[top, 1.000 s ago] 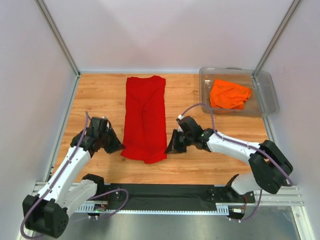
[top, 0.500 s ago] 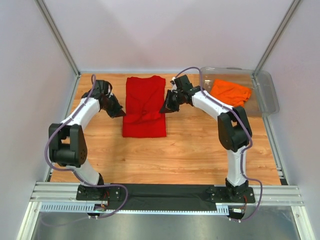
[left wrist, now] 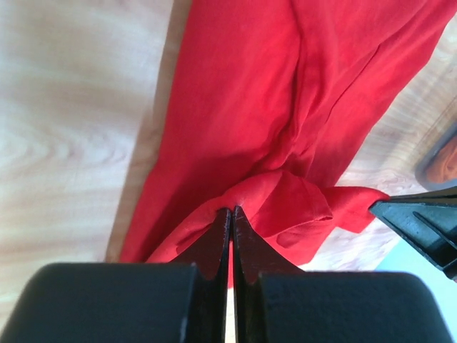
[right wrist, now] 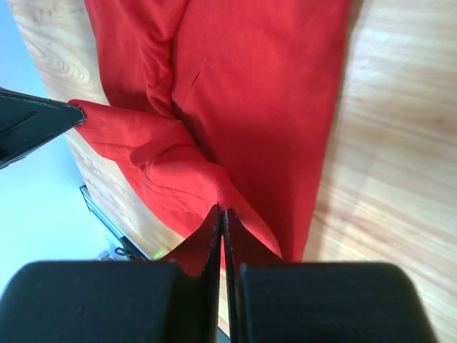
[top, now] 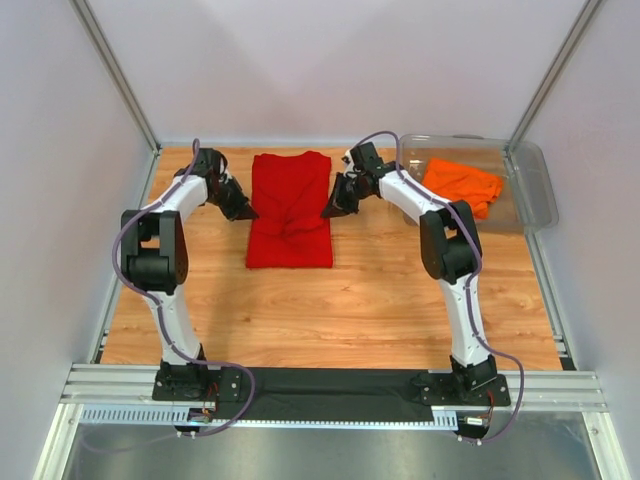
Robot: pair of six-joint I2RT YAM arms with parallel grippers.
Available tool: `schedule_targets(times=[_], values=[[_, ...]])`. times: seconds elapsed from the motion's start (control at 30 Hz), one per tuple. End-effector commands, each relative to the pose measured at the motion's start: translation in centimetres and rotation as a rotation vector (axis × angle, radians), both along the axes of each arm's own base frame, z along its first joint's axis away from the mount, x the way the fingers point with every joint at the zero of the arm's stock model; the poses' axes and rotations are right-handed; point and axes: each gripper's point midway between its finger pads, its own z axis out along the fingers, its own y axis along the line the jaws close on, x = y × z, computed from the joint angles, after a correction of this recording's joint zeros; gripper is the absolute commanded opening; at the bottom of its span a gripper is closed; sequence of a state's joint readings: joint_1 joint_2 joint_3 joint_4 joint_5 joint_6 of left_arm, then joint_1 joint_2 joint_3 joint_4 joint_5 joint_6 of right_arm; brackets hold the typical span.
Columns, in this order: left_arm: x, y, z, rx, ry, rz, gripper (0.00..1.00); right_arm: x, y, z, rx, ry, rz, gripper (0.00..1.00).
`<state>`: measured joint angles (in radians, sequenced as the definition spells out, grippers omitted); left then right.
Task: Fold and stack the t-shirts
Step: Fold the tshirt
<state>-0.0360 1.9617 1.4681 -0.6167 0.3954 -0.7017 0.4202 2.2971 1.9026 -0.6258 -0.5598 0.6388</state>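
The red t-shirt (top: 290, 205) lies on the wooden table at the back centre, folded lengthwise, with its near end doubled over toward the far end. My left gripper (top: 243, 211) is shut on the shirt's left edge; in the left wrist view the closed tips (left wrist: 230, 211) pinch red cloth (left wrist: 285, 86). My right gripper (top: 329, 209) is shut on the right edge; in the right wrist view its tips (right wrist: 221, 209) pinch red cloth (right wrist: 278, 86). The orange t-shirt (top: 460, 187) lies crumpled in the bin.
A clear plastic bin (top: 532, 195) stands at the back right of the table. White walls and metal posts close in the back and sides. Both arms reach far out from their bases at the near edge.
Both grippers have carried the red shirt's near end from the table's middle toward the back, doubling the shirt over itself. It is now about two thirds as long.
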Motion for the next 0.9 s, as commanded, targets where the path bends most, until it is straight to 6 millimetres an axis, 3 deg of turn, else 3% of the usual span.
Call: schedule_targets(times=[0.0, 0.1, 0.13, 0.17, 0.2, 0.23, 0.27, 0.33, 0.37, 0.4, 0.43, 0.47, 0.5, 0.53, 0.57, 0.6, 0.67, 0.77, 0.8, 0.83, 0.87], values=[[2.1, -0.3, 0.8, -0.027, -0.048, -0.032, 0.00, 1.5, -0.4, 1.0, 0.027, -0.023, 0.001, 0.00], [2.6, 0.5, 0.2, 0.000, -0.027, -0.016, 0.00, 3.0, -0.5, 0.7, 0.047, -0.039, -0.010, 0.00], [2.6, 1.0, 0.0, 0.025, -0.013, -0.007, 0.01, 3.8, -0.7, -0.8, 0.037, -0.036, -0.012, 0.14], [3.4, 1.8, 0.7, 0.059, -0.033, 0.004, 0.09, 4.9, -1.9, -1.2, 0.016, -0.047, -0.026, 0.24], [3.9, 3.2, 0.7, 0.146, -0.055, -0.004, 0.21, 7.3, -2.2, 1.0, 0.021, -0.127, -0.035, 0.33], [3.6, 4.0, 1.1, 0.194, -0.046, -0.014, 0.30, 7.9, -3.1, 1.3, -0.005, -0.132, -0.046, 0.42], [4.2, 4.8, 2.4, 0.245, -0.076, -0.026, 0.30, 7.9, -4.7, 1.5, -0.067, -0.126, -0.046, 0.44], [3.5, 5.6, 4.5, 0.320, -0.131, -0.073, 0.31, 6.3, -5.7, 2.2, -0.127, -0.118, -0.024, 0.50], [2.2, 5.4, 4.2, 0.321, -0.120, -0.094, 0.31, 5.2, -5.4, 5.8, -0.135, -0.193, -0.013, 0.54], [1.2, 5.1, 5.9, 0.322, -0.164, -0.115, 0.32, 4.1, -5.0, 6.4, -0.139, -0.217, 0.007, 0.59], [0.3, 4.2, 6.1, 0.308, -0.174, -0.134, 0.32, 2.2, -4.8, 4.3, -0.151, -0.203, 0.023, 0.62], [-1.8, 3.1, 4.8, 0.262, -0.135, -0.159, 0.32, 0.9, -3.5, 4.7, -0.163, -0.239, 0.038, 0.64], [-2.1, 2.2, 6.4, 0.225, -0.195, -0.141, 0.32, -0.2, -3.0, 6.5, -0.147, -0.276, 0.027, 0.65], [-3.0, 0.8, 6.4, 0.198, -0.210, -0.157, 0.31, -1.0, -2.4, 5.4, -0.148, -0.278, 0.031, 0.64], [-4.9, -0.4, 4.7, 0.157, -0.179, -0.184, 0.32, -2.1, -1.0, 5.4, -0.138, -0.289, 0.058, 0.63], [-4.6, -1.5, 5.7, 0.134, -0.257, -0.195, 0.32, -2.5, -0.3, 5.0, -0.142, -0.292, 0.073, 0.60], [-6.1, -3.6, 4.5, 0.049, -0.250, -0.237, 0.33, -2.9, 0.9, 4.6, -0.143, -0.279, 0.096, 0.54], [-5.7, -5.5, 3.3, -0.046, -0.268, -0.311, 0.34, -3.2, 2.3, 3.4, -0.085, -0.225, 0.123, 0.48], [-5.7, -5.6, 1.7, -0.048, -0.223, -0.322, 0.33, -3.2, 2.6, 3.2, -0.069, -0.217, 0.128, 0.44], [-5.6, -5.7, 1.2, -0.056, -0.214, -0.332, 0.33, -3.2, 2.9, 2.6, -0.055, -0.201, 0.130, 0.29], [-5.5, -5.7, 0.7, -0.067, -0.203, -0.345, 0.31, -3.6, 3.1, 2.2, -0.035, -0.174, 0.142, 0.24]])
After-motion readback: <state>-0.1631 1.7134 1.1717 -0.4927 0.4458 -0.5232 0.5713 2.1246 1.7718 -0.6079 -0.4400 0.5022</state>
